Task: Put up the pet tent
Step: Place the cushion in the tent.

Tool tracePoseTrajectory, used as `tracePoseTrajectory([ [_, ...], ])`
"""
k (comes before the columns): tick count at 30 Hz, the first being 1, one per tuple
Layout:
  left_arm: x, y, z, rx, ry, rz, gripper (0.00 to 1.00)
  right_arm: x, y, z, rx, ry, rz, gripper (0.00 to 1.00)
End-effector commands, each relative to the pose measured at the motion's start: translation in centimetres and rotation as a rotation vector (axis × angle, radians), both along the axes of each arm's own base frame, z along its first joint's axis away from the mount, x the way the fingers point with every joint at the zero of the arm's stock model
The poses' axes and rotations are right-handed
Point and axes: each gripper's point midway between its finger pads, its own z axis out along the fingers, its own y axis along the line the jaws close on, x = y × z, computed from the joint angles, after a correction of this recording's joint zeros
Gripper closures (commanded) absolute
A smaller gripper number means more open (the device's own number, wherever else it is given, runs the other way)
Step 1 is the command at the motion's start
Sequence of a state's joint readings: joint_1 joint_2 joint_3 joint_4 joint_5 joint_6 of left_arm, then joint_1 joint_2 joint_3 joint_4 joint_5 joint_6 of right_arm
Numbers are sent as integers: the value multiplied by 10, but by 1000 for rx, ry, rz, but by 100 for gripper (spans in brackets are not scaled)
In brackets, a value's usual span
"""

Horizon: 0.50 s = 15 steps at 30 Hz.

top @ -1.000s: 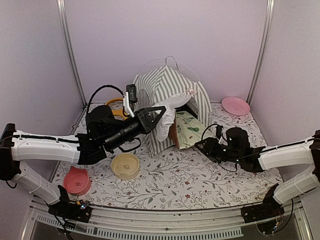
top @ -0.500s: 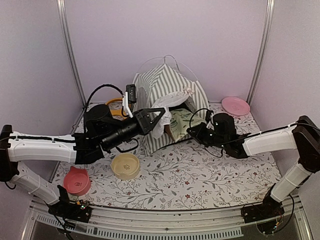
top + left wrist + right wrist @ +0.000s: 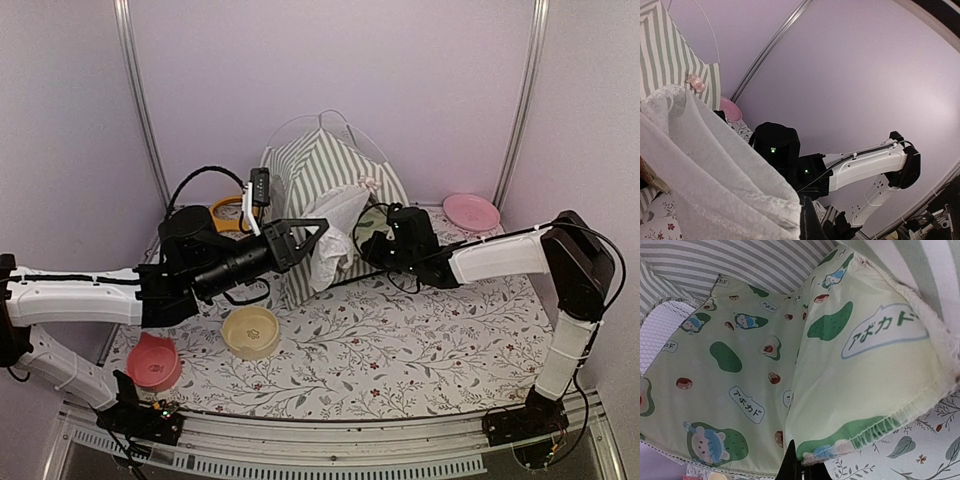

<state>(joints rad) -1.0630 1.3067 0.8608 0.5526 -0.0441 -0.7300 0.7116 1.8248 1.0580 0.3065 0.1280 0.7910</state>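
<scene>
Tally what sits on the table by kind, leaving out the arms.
Pet tent: 1
Printed mat: 1
Bowls: 2, cream bowl, coral bowl
Pink plate: 1
Yellow ring, half hidden: 1
Total: 6

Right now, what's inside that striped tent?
Inside the pet tent lies a pale green mat printed with avocado figures; the right claw pinches its hem. The left claw holds the lace flap aside. The tent's back corners are hidden behind striped fabric and the flap.
</scene>
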Motion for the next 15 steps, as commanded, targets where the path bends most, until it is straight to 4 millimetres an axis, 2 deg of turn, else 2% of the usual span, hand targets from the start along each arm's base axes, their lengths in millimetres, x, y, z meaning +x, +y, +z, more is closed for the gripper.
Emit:
tracePoseTrajectory([
  [1, -16, 8, 19, -36, -25, -39, 100, 21, -8, 14, -150, -114, -46, 100],
  [5, -17, 10, 21, -40, -24, -42, 100, 29, 4, 18, -215, -171, -14, 100],
  [7, -19, 9, 22, -44, -22, -53, 100, 32, 3, 4, -268, -161, -11, 100],
  [9, -20, 9, 22, -44, -18, -60, 100, 41, 6, 15, -268, -191, -29, 100],
  [15, -22, 14, 26, -50, -18, -58, 100, 53, 4, 5, -337, -197, -61, 100],
])
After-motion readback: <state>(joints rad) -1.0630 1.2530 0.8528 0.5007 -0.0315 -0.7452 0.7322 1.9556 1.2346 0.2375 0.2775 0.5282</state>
